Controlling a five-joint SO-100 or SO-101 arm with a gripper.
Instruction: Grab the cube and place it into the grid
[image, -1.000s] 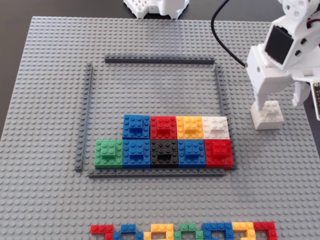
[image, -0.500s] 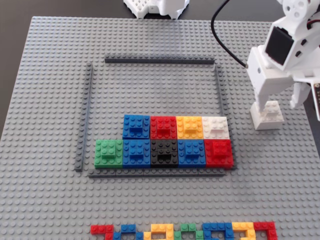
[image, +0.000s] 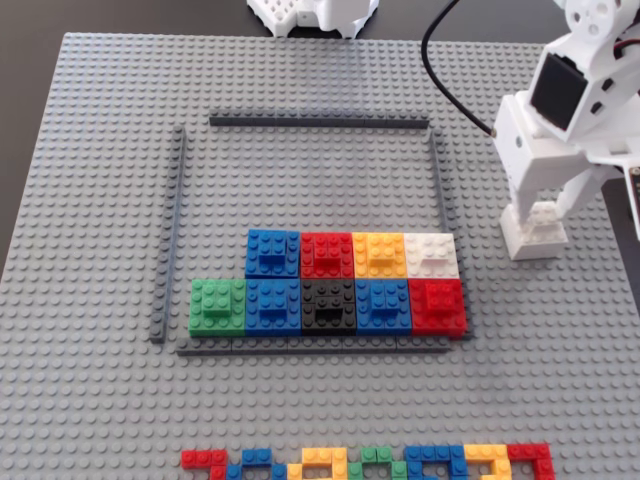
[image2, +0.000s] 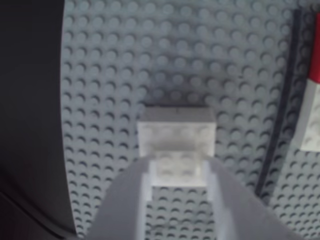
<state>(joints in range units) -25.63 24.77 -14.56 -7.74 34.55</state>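
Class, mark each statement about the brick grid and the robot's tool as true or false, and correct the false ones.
1. The white cube sits between the fingers of the tool. True.
2. The bottom row inside the frame holds five cubes. True.
3. The green cube is in the top row. False: it is at the left end of the bottom row in the fixed view.
4. The black cube is mid bottom row. True.
5. The tool is inside the frame. False: it is right of the frame.
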